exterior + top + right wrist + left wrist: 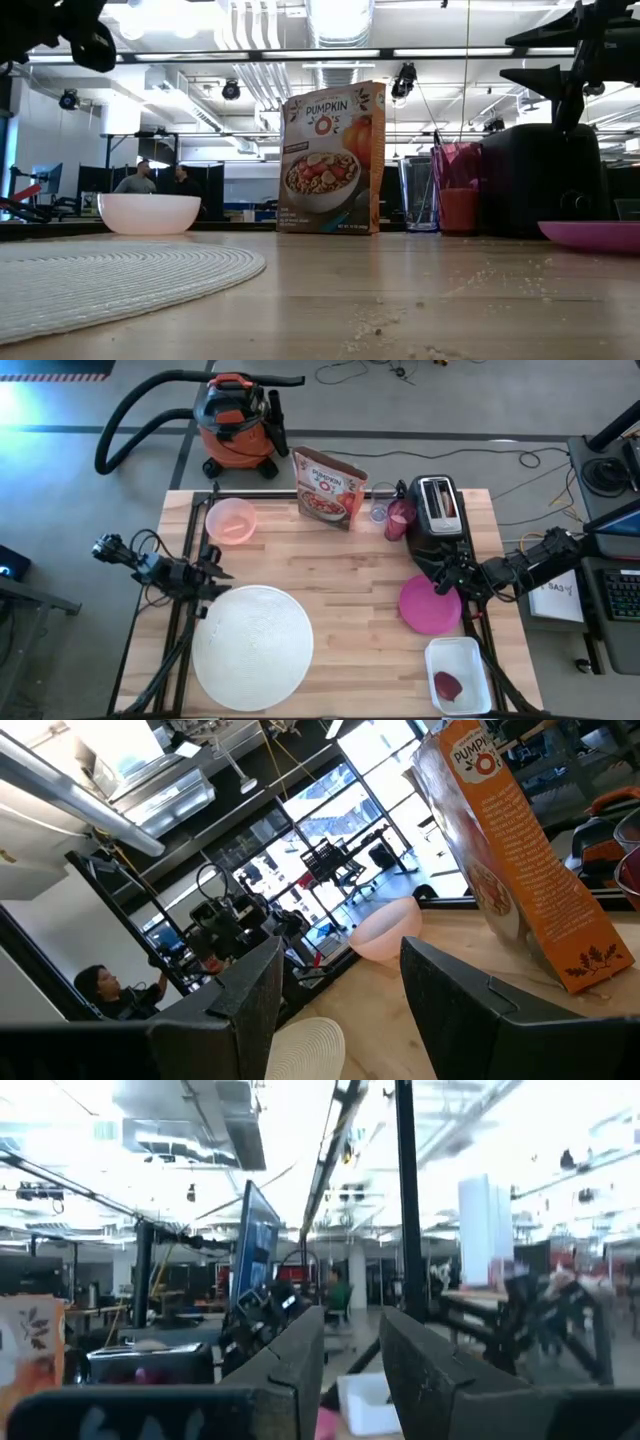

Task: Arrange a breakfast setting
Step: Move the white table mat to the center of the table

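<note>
1. Cereal box (327, 486) stands upright near the far edge of the wooden tabletop (350, 575) and serves as the landmark; its front reads "Pumpkin O's".
2. The pale pink bowl (231, 520) sits to the left of the cereal box, near the tabletop's far left corner, with nothing touching it.
3. The large white placemat (252, 646) lies in front of the cereal box and to its left, well apart from it, close to the tabletop's near edge.
4. The translucent pink cup (400, 519) and the clear glass (379, 512) stand just to the right of the cereal box, beside each other, with a black toaster (437, 507) next on their right.
5. The small magenta plate (430, 603) lies to the right of the cereal box and nearer the front, flat on the tabletop.
6. A white rectangular dish (459, 675) with something dark red in it sits in the near right corner, farthest from the cereal box.
7. The left pincer (213, 575) hangs above the tabletop at the far left rim of the white placemat; its fingers (290, 1370) stand slightly apart and grip nothing.
8. The right pincer (437, 575) hovers over the far edge of the magenta plate, in front of the toaster; its fingers (455, 1005) are spread with nothing between them.
9. An orange-and-black shop vacuum (235, 425) stands on the floor behind the cereal box.
</note>
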